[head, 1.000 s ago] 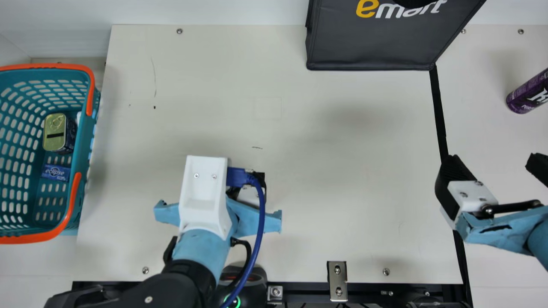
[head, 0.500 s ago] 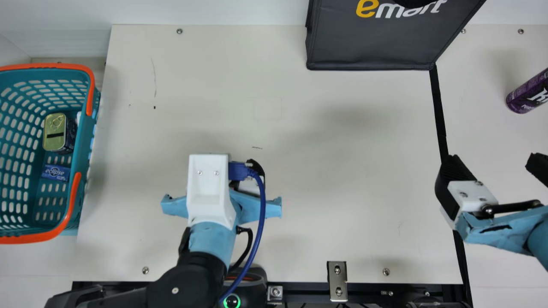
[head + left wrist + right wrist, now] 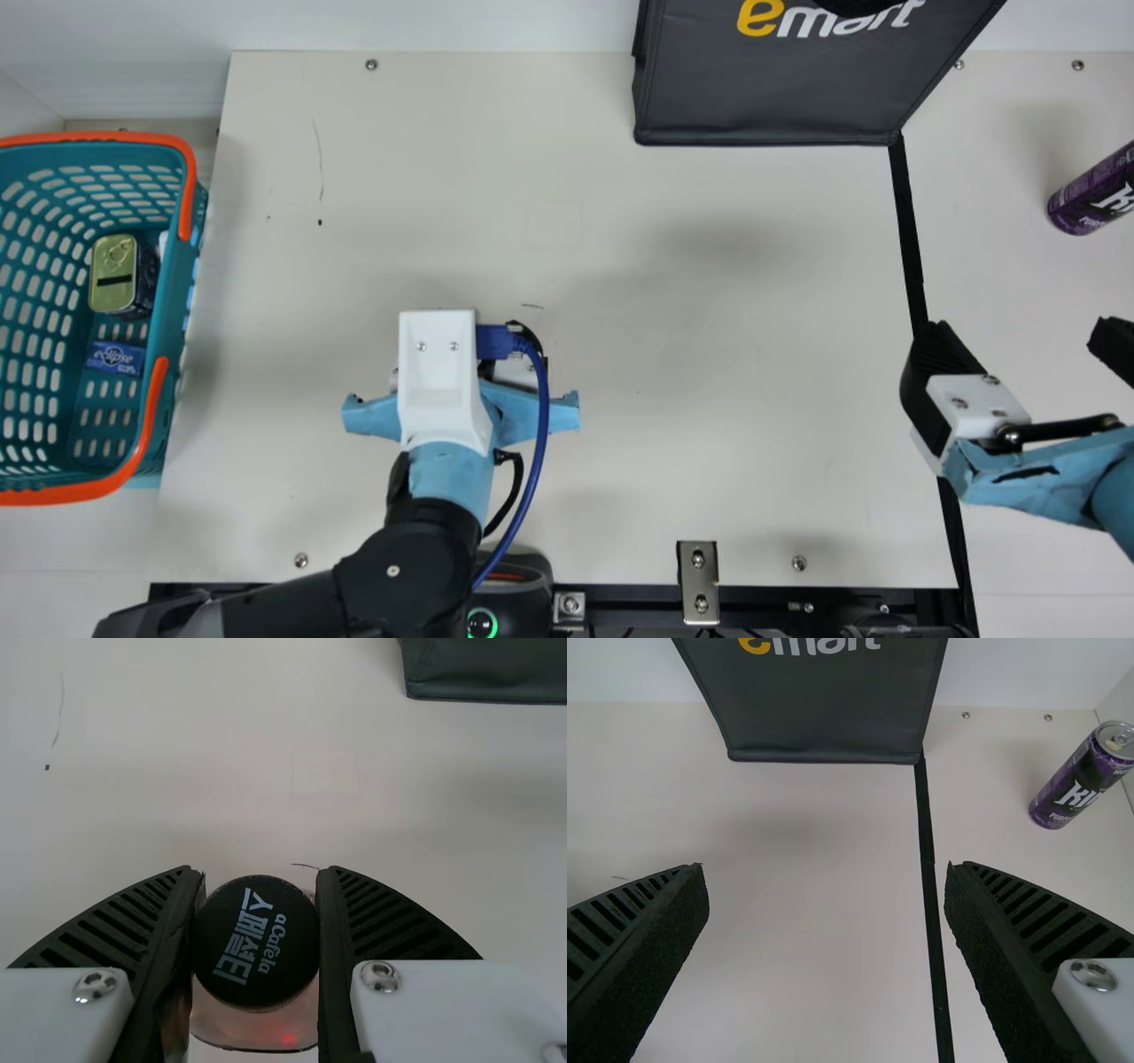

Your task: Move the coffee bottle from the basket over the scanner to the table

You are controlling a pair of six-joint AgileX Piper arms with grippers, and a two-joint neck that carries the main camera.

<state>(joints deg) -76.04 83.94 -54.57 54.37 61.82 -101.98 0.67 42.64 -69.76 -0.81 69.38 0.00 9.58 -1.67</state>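
Left wrist view: bottle [image 3: 255, 948] tight in left gripper [image 3: 521, 415]; main: right gripper [image 3: 1021, 328] spread, empty.

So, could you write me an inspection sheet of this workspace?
Surface: cream table, lightly scratched, with a black strip running across it.
Job's things: dark-capped coffee bottle in the left gripper; teal basket holding a tin and blue pack; scanner with a lit green ring.
Clutter: purple can, dark bag.
Grippers: left shut on the bottle; right gripper open, nothing between its fingers.
Cables: blue cable and black cable by the left arm.
Surroundings: white wall behind.
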